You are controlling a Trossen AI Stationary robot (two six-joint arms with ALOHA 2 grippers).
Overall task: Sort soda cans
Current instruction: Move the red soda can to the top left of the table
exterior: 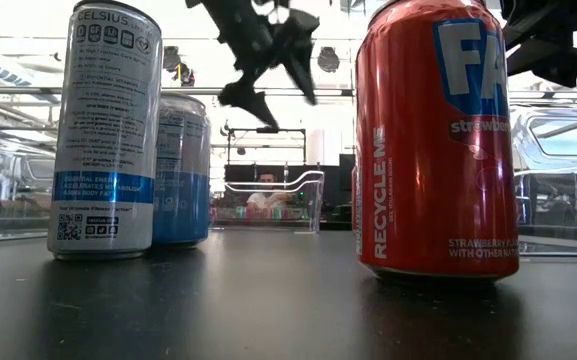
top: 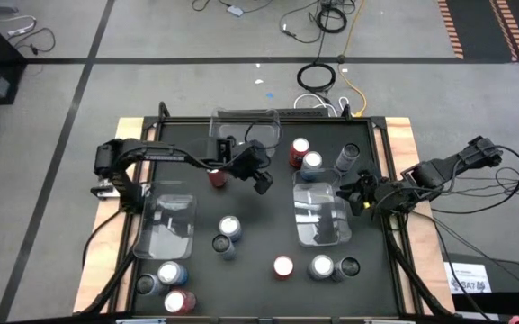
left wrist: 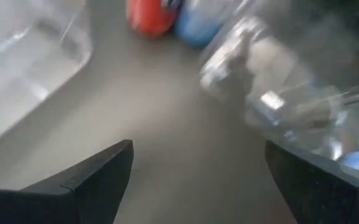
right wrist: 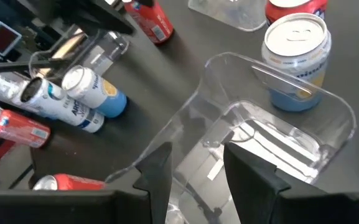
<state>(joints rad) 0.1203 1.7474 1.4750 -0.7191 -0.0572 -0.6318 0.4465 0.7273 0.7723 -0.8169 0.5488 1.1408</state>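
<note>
High view: left gripper (top: 263, 178) jaws wide, empty, beside red can (top: 218, 175); right gripper (top: 360, 193) jaws part-open over bin (top: 320, 212).

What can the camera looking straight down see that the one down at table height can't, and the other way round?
Only the high view shows all three clear bins from above, such as the left bin, and the right gripper at the edge of the right bin. Only the low view shows can labels, like the red strawberry can, and a person in the room behind. Both show the left gripper, open and empty above the table.
</note>
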